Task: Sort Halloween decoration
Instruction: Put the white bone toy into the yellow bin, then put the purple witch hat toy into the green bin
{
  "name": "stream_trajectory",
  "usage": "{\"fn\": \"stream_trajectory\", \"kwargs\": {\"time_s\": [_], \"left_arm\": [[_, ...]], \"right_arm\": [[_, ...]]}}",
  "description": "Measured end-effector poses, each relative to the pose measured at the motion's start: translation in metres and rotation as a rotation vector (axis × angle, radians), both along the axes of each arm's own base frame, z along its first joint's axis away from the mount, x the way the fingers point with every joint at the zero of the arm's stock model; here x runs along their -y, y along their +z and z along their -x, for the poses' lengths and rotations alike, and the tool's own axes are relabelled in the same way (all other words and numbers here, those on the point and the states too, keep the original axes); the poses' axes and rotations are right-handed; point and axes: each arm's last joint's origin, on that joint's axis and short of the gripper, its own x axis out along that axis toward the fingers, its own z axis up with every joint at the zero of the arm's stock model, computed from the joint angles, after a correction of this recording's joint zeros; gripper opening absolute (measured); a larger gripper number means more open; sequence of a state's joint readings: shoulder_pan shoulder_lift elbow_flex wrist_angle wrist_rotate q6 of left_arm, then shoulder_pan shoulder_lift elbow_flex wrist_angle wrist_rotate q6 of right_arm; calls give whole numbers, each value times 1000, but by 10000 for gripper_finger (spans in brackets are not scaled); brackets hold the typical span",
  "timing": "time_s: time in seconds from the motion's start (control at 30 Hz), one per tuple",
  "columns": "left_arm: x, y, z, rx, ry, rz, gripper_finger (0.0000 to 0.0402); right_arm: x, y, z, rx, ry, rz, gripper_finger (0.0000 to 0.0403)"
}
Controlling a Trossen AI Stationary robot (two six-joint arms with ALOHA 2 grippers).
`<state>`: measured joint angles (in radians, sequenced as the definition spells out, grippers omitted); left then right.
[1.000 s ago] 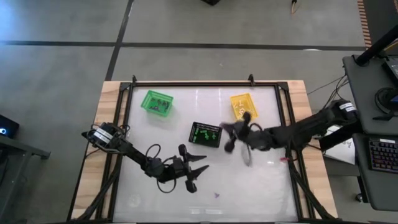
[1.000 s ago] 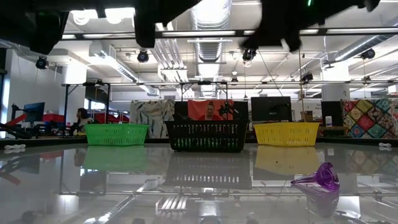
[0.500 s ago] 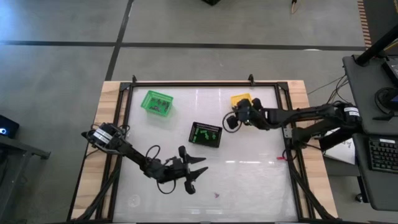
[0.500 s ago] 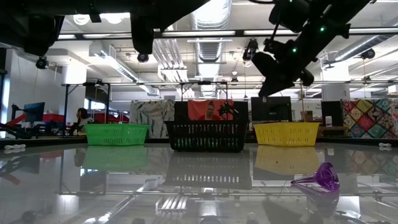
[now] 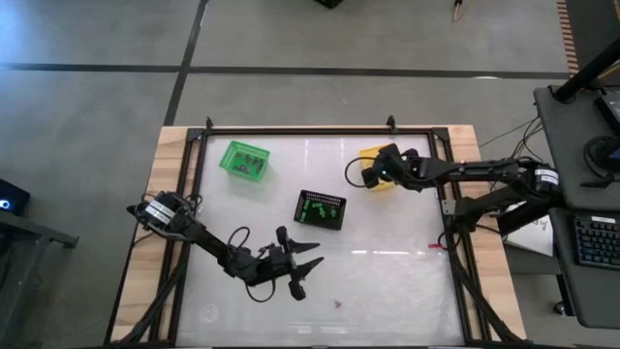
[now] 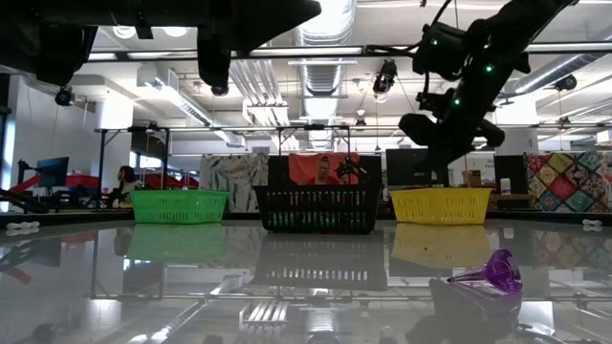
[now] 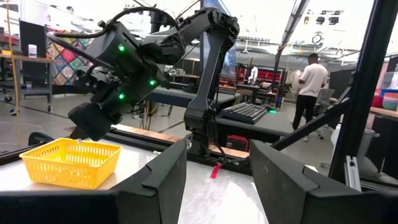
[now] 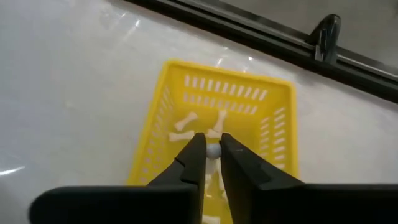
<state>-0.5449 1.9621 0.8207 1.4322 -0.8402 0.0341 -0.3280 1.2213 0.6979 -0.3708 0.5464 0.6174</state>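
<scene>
My right gripper point(image 8: 211, 155) hangs over the yellow basket point(image 5: 376, 167) at the far right, pointing down into it, with a tiny white trinket point(image 8: 212, 151) between its fingertips. Several white bone-shaped trinkets point(image 8: 185, 122) lie on the basket's floor. A purple trinket point(image 5: 337, 303) lies on its side on the table near the front edge, also in the low view point(image 6: 492, 272). My left gripper point(image 5: 308, 268) hovers open near the table's front middle, a little left of the purple trinket, touching nothing. My right gripper pinches the small white trinket point(image 8: 213, 152) between its two fingertips, which stand only a narrow gap apart. The fingers point(image 8: 193, 158) slant down from above into the yellow basket. The trinket is clear of the basket's floor, as far as the wrist view shows.
A green basket point(image 5: 244, 160) stands at the far left and a black basket point(image 5: 321, 209) in the middle, the green one with small dark purple pieces inside, the black one with small green pieces. A small red thing point(image 5: 441, 247) lies at the table's right rail. A raised black frame point(image 5: 320, 131) runs round the table.
My right gripper has swung from the table's middle, right of the black basket, toward the far edge and now hangs over the yellow basket, tipped more steeply downward. My left gripper has kept still.
</scene>
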Motion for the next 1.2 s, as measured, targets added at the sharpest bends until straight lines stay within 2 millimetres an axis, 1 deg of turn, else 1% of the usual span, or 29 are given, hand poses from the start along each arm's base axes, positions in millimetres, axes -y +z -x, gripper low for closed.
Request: {"fn": "stream_trajectory", "kwargs": {"time_s": [0.23,0.37,0.53,0.63,0.73,0.87,0.97,1.07,1.2], "left_arm": [[0,0,0,0,1,-2,159],[0,0,0,1,1,-2,159],[0,0,0,0,1,-3,159],[0,0,0,-4,0,-7,159],[1,-2,0,-22,-2,-18,159],[3,-4,0,-46,-8,-33,159],[5,-5,0,-57,-17,-41,159],[9,-7,2,-71,-50,-56,159],[15,-8,3,-81,-84,-50,159]], "right_arm": [[0,0,0,4,1,-4,93],[0,0,0,5,2,-4,119],[0,5,-4,38,30,-35,135],[-2,10,-9,83,93,-105,136],[-8,17,-16,128,186,-174,133],[-25,26,-26,171,314,-244,128],[-44,32,-33,194,427,-289,125],[-70,37,-39,205,534,-322,122],[-112,43,-41,218,659,-366,121]]}}
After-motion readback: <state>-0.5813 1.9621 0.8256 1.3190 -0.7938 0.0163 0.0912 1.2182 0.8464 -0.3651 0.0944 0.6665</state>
